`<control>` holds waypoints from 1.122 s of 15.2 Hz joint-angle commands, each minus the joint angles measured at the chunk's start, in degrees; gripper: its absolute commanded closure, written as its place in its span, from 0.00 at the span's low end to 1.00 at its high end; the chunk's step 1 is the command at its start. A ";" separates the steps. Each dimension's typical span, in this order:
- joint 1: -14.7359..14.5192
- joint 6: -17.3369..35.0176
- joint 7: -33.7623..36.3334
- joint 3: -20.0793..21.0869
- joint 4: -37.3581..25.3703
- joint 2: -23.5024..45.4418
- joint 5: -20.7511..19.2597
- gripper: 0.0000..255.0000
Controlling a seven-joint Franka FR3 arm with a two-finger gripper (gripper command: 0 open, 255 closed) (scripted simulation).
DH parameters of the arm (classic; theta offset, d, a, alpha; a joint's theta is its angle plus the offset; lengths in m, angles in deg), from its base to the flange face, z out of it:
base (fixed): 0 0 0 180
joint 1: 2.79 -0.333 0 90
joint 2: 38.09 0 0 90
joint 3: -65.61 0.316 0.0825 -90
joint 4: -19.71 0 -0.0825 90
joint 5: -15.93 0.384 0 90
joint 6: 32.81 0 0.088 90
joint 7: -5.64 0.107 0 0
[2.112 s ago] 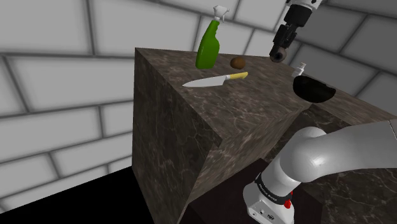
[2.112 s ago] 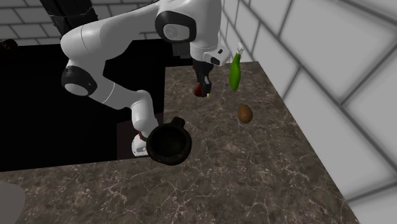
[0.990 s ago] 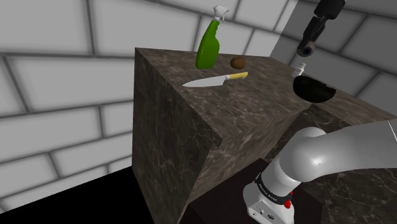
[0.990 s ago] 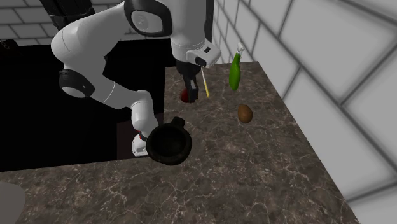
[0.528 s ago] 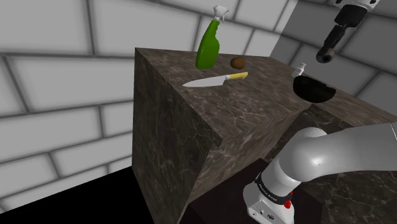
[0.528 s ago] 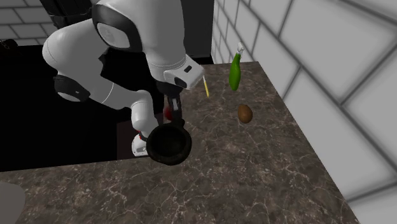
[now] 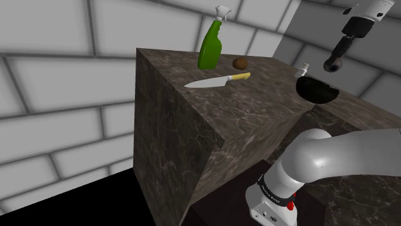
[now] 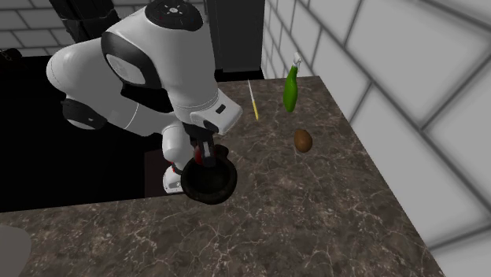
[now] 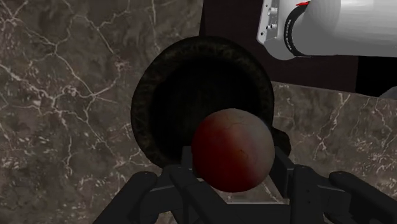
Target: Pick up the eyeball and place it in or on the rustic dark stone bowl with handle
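Note:
My gripper is shut on the eyeball, a dark red veined ball clasped between the black fingers. Straight beyond it lies the dark stone bowl, its black hollow facing the wrist camera. In the shoulder view the gripper hangs above and to the right of the bowl, whose pale handle sticks up at its left rim. In the second exterior view the gripper hovers over the bowl near the counter's edge, with the eyeball a red spot between the fingers.
On the marble counter stand a green spray bottle, a brown kiwi-like fruit and a yellow-handled knife. Tiled walls rise behind. The arm's base sits just past the bowl. A black area lies beyond the counter's edge.
The arm has swung the eyeball from near the bottle and knife across the counter, and the gripper now hangs over the bowl. The grip has stayed shut.

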 commanded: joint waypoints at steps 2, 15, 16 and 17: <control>0.52 1.90 0.45 -0.05 3.37 -1.54 -0.49 1.00; 1.42 5.24 1.15 -0.39 9.22 -4.13 -1.45 1.00; 1.42 5.24 1.15 -0.39 9.22 -4.13 -1.45 0.00; 1.42 5.24 1.15 -0.39 9.22 -4.13 -1.45 0.00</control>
